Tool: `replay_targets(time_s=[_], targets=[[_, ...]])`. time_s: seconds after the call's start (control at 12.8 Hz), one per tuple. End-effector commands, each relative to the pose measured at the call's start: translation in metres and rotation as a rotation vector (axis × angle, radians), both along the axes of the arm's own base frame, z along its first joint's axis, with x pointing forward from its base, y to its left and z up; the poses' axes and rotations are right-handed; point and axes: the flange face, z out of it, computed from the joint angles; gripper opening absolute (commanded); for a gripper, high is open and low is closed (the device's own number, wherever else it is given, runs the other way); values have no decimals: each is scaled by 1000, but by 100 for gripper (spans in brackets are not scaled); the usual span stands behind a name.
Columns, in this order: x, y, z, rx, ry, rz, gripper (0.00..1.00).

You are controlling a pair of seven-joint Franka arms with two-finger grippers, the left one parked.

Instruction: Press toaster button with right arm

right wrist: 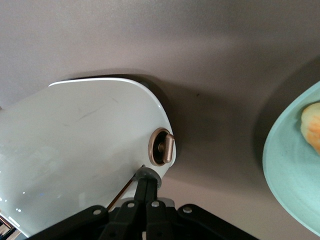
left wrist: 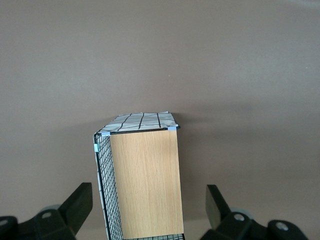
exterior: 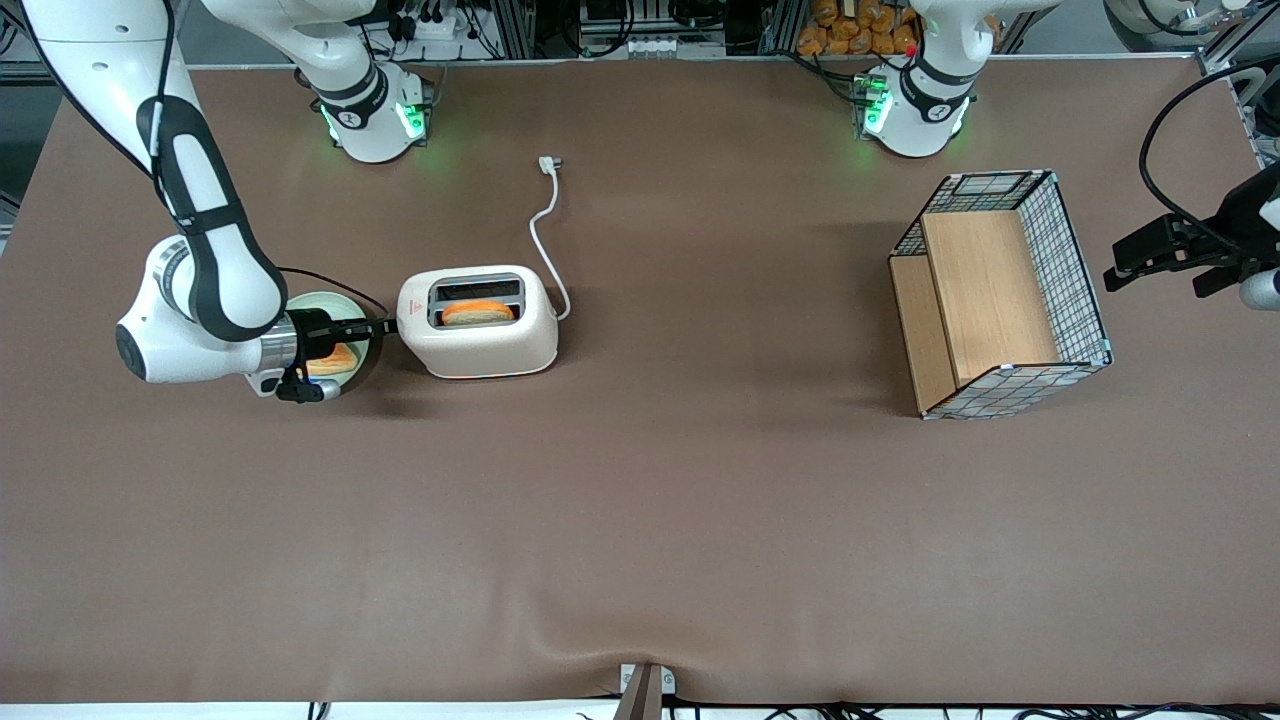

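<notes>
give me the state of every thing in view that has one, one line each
toaster: upright on the table, a slice of bread in its slot
button: gripper fingertips on it
gripper: shut, at the toaster's narrow end face
cord: unplugged, lying on the table
plate: holds bread, partly under the wrist
wire basket: tipped on its side

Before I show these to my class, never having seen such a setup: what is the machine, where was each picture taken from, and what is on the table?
Two white robot arms stand at a brown table. The wide picture faces them; the other two come from cameras on their wrists. The right arm works: its gripper, fingers shut and holding nothing, presses at the button on the toaster, which has bread in its slot. Beside it, under the wrist, sits a green plate with bread. A wire basket with wooden panels lies toward the parked arm's end.
</notes>
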Motion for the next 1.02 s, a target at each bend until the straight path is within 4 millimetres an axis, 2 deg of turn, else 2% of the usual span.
replay_targets(time_s=[0.0, 0.47, 0.55, 0.63, 0.7, 0.78, 0.94], targets=[[5, 9, 0, 35, -17, 10, 0], [38, 4, 88, -19, 29, -9, 0], [42, 0, 103, -41, 25, -10, 16], [47, -10, 118, -65, 11, -7, 49], [51, -19, 133, -76, -9, -7, 94], [54, -25, 147, -85, -28, -6, 100], [64, -36, 181, -143, -80, 24, 100]])
